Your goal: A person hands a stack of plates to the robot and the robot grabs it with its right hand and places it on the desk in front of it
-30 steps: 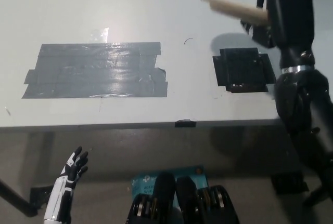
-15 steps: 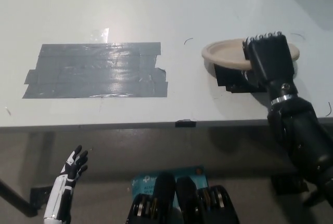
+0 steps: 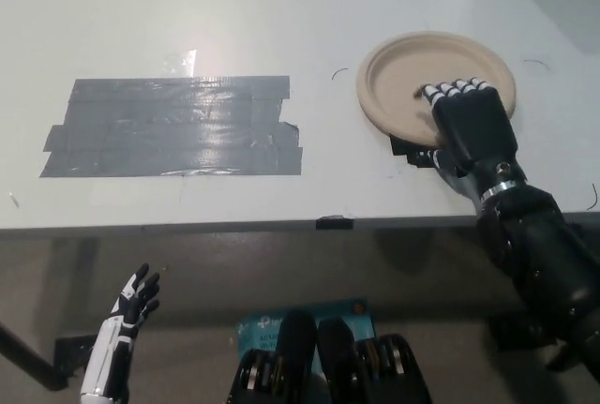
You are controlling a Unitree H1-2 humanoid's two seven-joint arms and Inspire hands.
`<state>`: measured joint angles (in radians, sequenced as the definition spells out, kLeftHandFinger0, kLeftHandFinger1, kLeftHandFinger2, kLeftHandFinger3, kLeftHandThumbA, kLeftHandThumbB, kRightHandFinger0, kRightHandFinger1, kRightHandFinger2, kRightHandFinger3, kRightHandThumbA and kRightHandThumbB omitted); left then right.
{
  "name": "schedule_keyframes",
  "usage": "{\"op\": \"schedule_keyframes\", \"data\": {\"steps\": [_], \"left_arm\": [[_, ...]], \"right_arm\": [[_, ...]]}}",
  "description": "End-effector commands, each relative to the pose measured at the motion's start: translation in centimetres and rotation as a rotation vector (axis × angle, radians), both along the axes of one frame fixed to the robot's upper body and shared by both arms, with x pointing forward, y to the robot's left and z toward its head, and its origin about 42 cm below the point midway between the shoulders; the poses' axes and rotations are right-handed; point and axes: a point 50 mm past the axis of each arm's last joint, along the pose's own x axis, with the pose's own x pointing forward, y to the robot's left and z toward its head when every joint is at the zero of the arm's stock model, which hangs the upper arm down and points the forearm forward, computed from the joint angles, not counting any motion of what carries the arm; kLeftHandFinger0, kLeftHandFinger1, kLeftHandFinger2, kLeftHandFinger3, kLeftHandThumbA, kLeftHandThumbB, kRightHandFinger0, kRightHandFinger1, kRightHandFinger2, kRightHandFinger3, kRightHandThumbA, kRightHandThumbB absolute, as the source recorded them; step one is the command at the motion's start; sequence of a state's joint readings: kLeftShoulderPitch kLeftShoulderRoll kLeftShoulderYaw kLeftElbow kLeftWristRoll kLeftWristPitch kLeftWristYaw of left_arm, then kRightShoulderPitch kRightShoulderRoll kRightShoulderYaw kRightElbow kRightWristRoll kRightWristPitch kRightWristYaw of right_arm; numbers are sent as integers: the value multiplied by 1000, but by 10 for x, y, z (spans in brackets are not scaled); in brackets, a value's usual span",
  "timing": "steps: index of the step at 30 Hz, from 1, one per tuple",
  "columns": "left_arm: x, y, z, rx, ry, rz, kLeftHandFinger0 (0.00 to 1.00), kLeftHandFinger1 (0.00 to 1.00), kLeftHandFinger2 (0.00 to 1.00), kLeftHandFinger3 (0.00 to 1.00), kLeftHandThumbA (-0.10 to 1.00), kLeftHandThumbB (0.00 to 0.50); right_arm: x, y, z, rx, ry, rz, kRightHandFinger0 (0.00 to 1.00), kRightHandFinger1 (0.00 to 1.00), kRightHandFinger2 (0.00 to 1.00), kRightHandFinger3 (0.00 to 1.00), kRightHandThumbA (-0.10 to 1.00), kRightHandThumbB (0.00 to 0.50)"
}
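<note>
A tan stack of plates [image 3: 403, 76] lies flat on the white desk [image 3: 281, 10] at the right, seen from above as a full round disc. My black right hand [image 3: 469, 132] is letting go of its near right rim, with the fingers [image 3: 457, 92] lying on top of the plates. The arm comes in from the lower right across the desk's front edge. My white left hand [image 3: 127, 320] rests open at the lower left, below the desk's edge. No person is in view.
A large patch of dark grey tape [image 3: 173, 127] covers the desk's left middle. A small black tape patch [image 3: 412, 149] shows partly under the plates' near rim. The desk's front edge [image 3: 234, 226] runs across the picture.
My right hand has brought the plates down from a raised, edge-on tilt to lying flat on the desk over the black patch. The left hand has not moved.
</note>
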<state>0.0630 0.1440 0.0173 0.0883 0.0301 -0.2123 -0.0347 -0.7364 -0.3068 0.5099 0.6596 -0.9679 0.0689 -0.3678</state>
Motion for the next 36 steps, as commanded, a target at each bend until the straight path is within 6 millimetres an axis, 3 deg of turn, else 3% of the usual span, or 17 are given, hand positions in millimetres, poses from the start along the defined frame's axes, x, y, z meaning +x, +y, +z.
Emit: {"op": "schedule_keyframes", "data": {"steps": [1, 5, 9, 15, 19, 21, 22, 24, 27, 29, 30, 31, 32, 34, 36], "left_arm": [[5, 7, 14, 23, -54, -8, 1000, 1000, 1000, 1000, 1000, 200], [7, 8, 15, 20, -57, -8, 1000, 1000, 1000, 1000, 1000, 208], [9, 8, 17, 27, -65, -12, 1000, 1000, 1000, 1000, 1000, 196], [13, 7, 20, 16, -61, -8, 1000, 1000, 1000, 1000, 1000, 223], [24, 7, 27, 30, -82, -12, 1000, 1000, 1000, 1000, 1000, 216], [28, 6, 29, 24, -86, -15, 1000, 1000, 1000, 1000, 1000, 209], [30, 5, 30, 15, -88, -20, 1000, 1000, 1000, 1000, 1000, 203], [32, 4, 30, 9, -91, -29, 1000, 1000, 1000, 1000, 1000, 202], [32, 4, 31, 11, -90, -32, 1000, 1000, 1000, 1000, 1000, 194], [33, 4, 30, 13, -93, -33, 1000, 1000, 1000, 1000, 1000, 185], [33, 4, 29, 17, -92, -33, 1000, 1000, 1000, 1000, 1000, 188], [33, 4, 29, 19, -92, -33, 1000, 1000, 1000, 1000, 1000, 189], [33, 4, 29, 19, -90, -33, 1000, 1000, 1000, 1000, 1000, 189], [35, 3, 29, 16, -83, -32, 1000, 1000, 1000, 1000, 1000, 203], [37, 2, 29, 14, -84, -31, 1000, 1000, 1000, 1000, 1000, 203]], "right_arm": [[-46, 1, 160, 273, 732, 420, 1000, 1000, 1000, 1000, 930, 500], [-80, 6, 201, 251, 767, 562, 1000, 1000, 1000, 1000, 945, 500], [-116, 6, 237, 263, 803, 787, 1000, 1000, 1000, 1000, 830, 500], [-159, -5, 270, 365, 753, 1003, 1000, 1000, 1000, 1000, 801, 500], [-190, -24, 290, 471, 584, 1099, 1000, 1000, 1000, 1000, 899, 500], [-201, -34, 293, 495, 501, 1109, 1000, 1000, 1000, 1000, 918, 500], [-215, -44, 293, 549, 423, 1141, 1000, 1000, 1000, 1000, 830, 500], [-238, -55, 283, 587, 222, 1189, 1000, 1000, 1000, 1000, 942, 500], [-251, -58, 270, 664, 171, 1247, 1000, 1000, 1000, 1000, 917, 500], [-263, -62, 253, 745, 134, 1263, 1000, 1000, 1000, 1000, 984, 500], [-266, -62, 248, 740, 125, 1256, 1000, 1000, 1000, 1000, 961, 500], [-271, -63, 239, 771, 169, 1282, 1000, 1000, 1000, 1000, 856, 500], [-272, -64, 236, 773, 177, 1278, 1000, 1000, 1000, 1000, 891, 500], [-273, -73, 229, 753, 185, 1217, 1000, 1000, 1000, 1000, 856, 500], [-273, -76, 215, 918, 241, 1222, 1000, 1000, 1000, 1000, 624, 500]]}}
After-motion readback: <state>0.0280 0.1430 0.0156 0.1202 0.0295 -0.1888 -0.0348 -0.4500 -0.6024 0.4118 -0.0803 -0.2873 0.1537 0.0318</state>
